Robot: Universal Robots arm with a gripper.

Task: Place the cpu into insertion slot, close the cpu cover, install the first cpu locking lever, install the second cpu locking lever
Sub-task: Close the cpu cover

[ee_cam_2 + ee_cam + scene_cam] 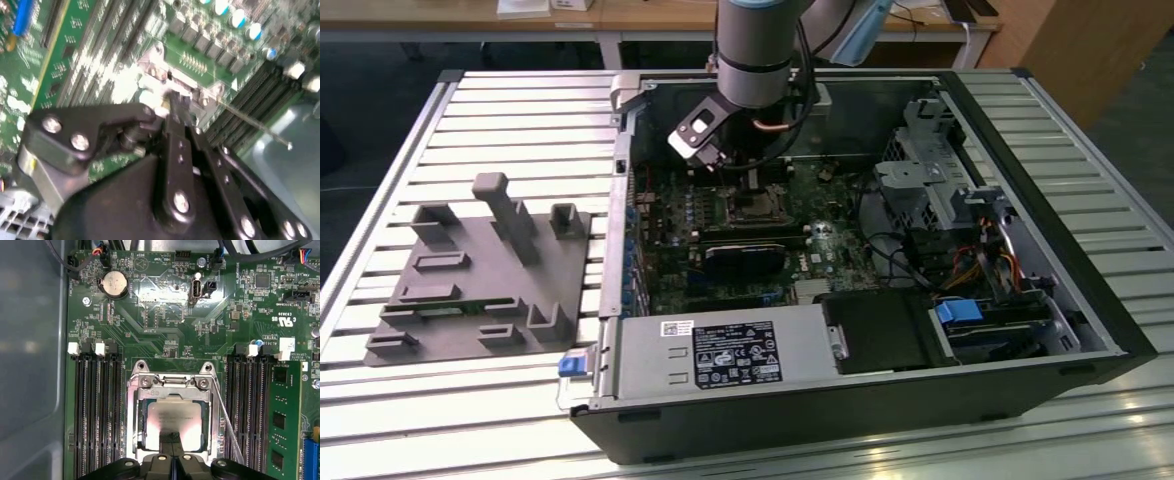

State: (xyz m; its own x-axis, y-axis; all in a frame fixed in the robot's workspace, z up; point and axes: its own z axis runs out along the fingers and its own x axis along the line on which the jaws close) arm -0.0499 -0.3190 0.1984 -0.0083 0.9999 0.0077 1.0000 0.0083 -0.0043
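The cpu (pixel 172 415), a silver-beige square, lies in the insertion slot (pixel 754 207), its face showing through the cut-out of the cpu cover (pixel 133 415). The silver cover frame lies down flat over it. A thin wire locking lever (pixel 227 425) stands free beside the socket; it is the slanted rod (pixel 255 125) in the second wrist view. My gripper (pixel 172 439) is shut, its black fingertips together over the edge of the chip and cover. In the second wrist view the gripper (pixel 176 106) tips sit at the socket rim. In the exterior view the gripper (pixel 744 178) hangs just above the socket.
Black memory slots (pixel 97 410) flank the socket, with a green memory module (pixel 282 415) on one side. A coin battery (pixel 114 283) sits further along the board. The case walls (pixel 630 150), drive cage (pixel 947 180) and power supply (pixel 714 355) ring the board. A grey fixture (pixel 480 270) lies outside the case.
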